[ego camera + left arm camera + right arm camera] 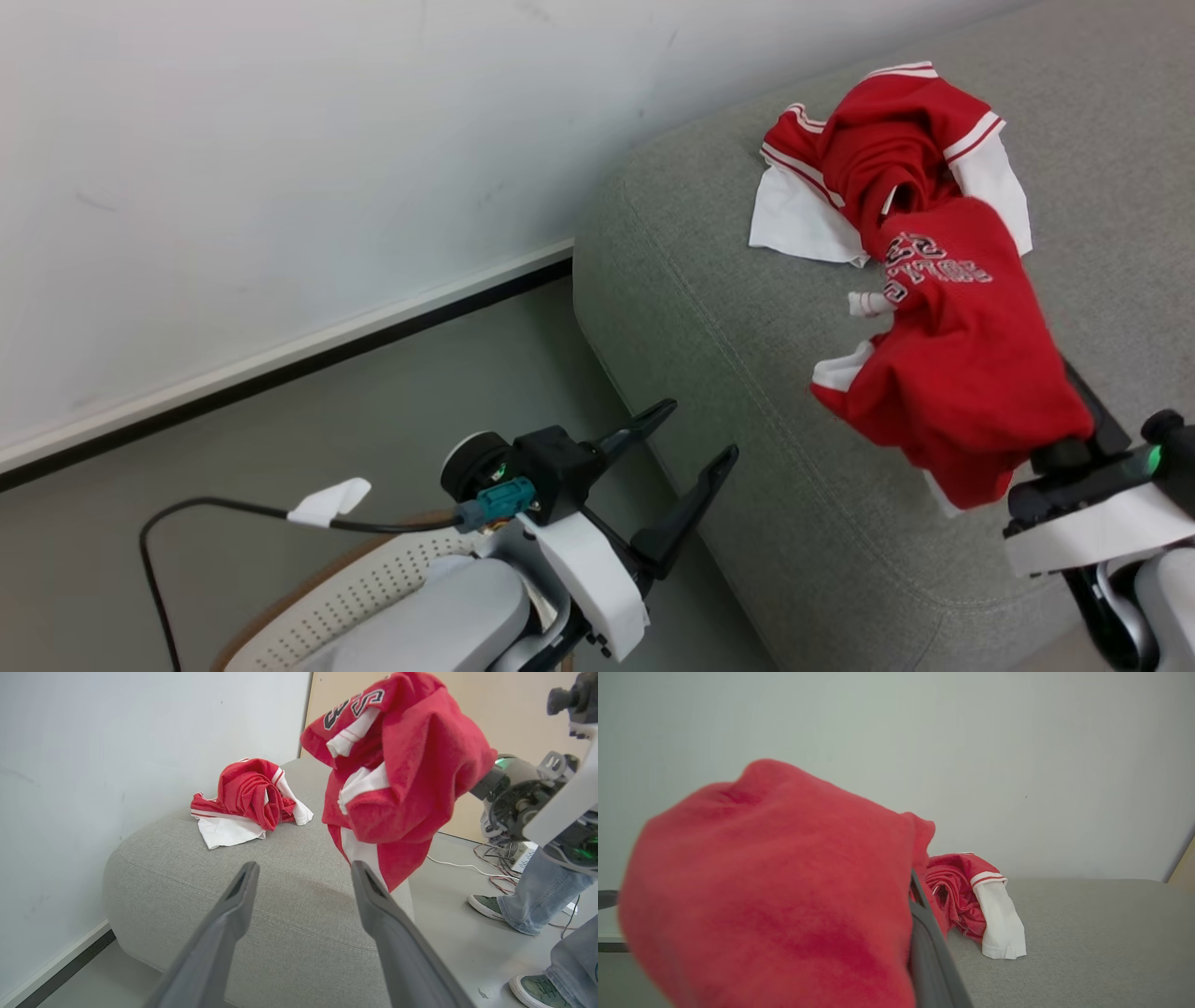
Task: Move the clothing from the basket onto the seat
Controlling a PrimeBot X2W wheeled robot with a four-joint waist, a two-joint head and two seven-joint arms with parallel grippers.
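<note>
Clothing (878, 177) lies bunched on the seat (747, 392); a second garment (971, 373), lettering too crumpled to read, is clamped in the right fingers (927, 952). Left fingers (693, 504) apart, empty, near the basket (355, 588).

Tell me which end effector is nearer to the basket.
Left. The left end effector hangs open beside the basket, off the seat; the right end effector, shut on clothing, is farther off over the seat.
</note>
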